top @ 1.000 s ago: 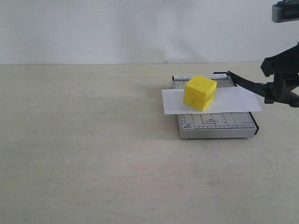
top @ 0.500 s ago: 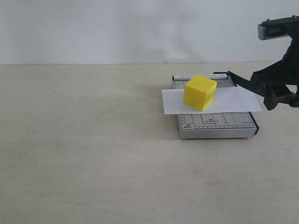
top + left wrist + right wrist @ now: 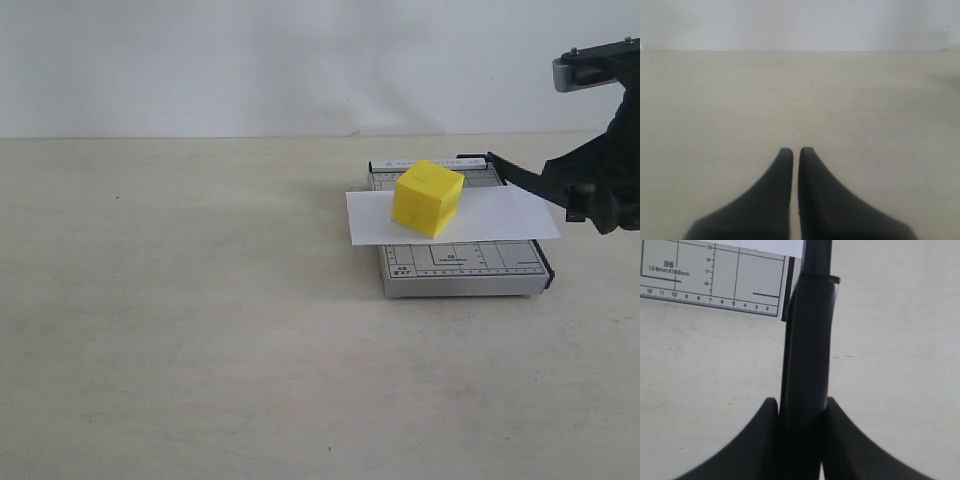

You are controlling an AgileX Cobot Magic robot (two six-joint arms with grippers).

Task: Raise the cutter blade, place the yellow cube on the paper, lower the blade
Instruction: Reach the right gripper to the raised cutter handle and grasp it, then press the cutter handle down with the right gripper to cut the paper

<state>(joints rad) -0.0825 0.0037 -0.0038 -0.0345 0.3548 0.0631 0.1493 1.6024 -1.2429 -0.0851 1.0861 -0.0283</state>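
Note:
The yellow cube (image 3: 428, 197) rests on the white paper (image 3: 500, 215), which lies across the grey trimmer base (image 3: 460, 265). The black cutter blade (image 3: 518, 174) slopes up from its hinge at the base's far right corner, lifted off the paper. My right gripper (image 3: 588, 192) is shut on the blade's thick handle (image 3: 810, 340), with a finger pressed to each side; its own jaws (image 3: 799, 405) sit beyond the base's gridded corner (image 3: 715, 280). My left gripper (image 3: 795, 150) is shut on nothing above bare table, and it does not show in the exterior view.
The beige table (image 3: 180, 300) spreads to the left and front of the trimmer. A white wall (image 3: 300, 60) runs along the back edge. The paper overhangs the base on both sides.
My right arm has come down a little to the blade handle, and its gripper has just closed on it. The blade stays raised at about the same slope. Cube and paper have not moved.

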